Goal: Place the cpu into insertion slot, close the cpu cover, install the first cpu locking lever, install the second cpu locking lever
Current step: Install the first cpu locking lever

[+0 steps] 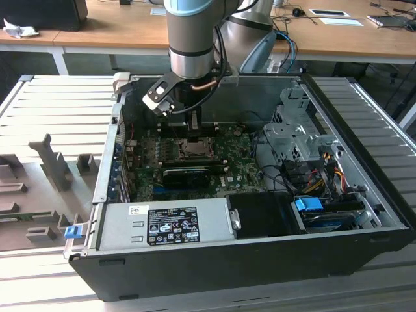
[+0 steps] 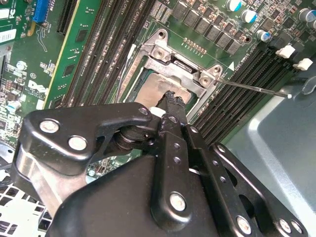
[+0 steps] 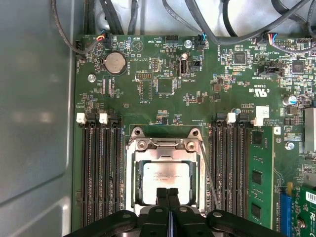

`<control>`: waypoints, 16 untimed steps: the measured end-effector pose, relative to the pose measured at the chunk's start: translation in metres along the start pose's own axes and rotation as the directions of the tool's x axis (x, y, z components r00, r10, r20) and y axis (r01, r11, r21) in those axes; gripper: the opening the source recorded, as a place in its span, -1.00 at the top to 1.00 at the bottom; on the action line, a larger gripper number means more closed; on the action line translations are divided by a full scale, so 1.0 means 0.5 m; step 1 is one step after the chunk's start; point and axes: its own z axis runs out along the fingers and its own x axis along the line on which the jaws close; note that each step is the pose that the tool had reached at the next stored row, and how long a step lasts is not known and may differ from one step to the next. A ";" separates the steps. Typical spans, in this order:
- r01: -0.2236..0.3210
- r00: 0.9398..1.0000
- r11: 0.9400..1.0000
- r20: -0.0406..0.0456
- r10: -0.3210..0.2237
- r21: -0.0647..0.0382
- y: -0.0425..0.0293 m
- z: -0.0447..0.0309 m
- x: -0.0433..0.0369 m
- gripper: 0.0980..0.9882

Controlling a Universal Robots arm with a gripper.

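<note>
Claw (image 3: 168,193) is pinched shut and empty at the chip (image 3: 165,174), already seated, cover (image 3: 134,182) looks down, lever rod (image 3: 208,175) not yet latched.

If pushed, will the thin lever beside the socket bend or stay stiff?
The lever is a long, thin metal wire, so it probably flexes a little and springs back. Its smooth, narrow surface may slip off the gripper.

Robotics laboratory: an opened desktop computer case (image 1: 227,268) lay on a slatted aluminium worktop (image 1: 58,104) beside grey fixtures (image 1: 53,162); wooden desks (image 1: 110,29) strewn with cables (image 1: 290,27) stood behind.
</note>
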 end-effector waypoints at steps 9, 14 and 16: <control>0.000 1.000 1.000 0.000 0.000 0.000 0.000 -0.007 0.000 0.98; 0.000 1.000 1.000 0.000 0.000 0.000 0.001 -0.018 0.000 0.98; 0.000 1.000 1.000 0.000 0.000 0.000 0.001 -0.020 0.000 0.98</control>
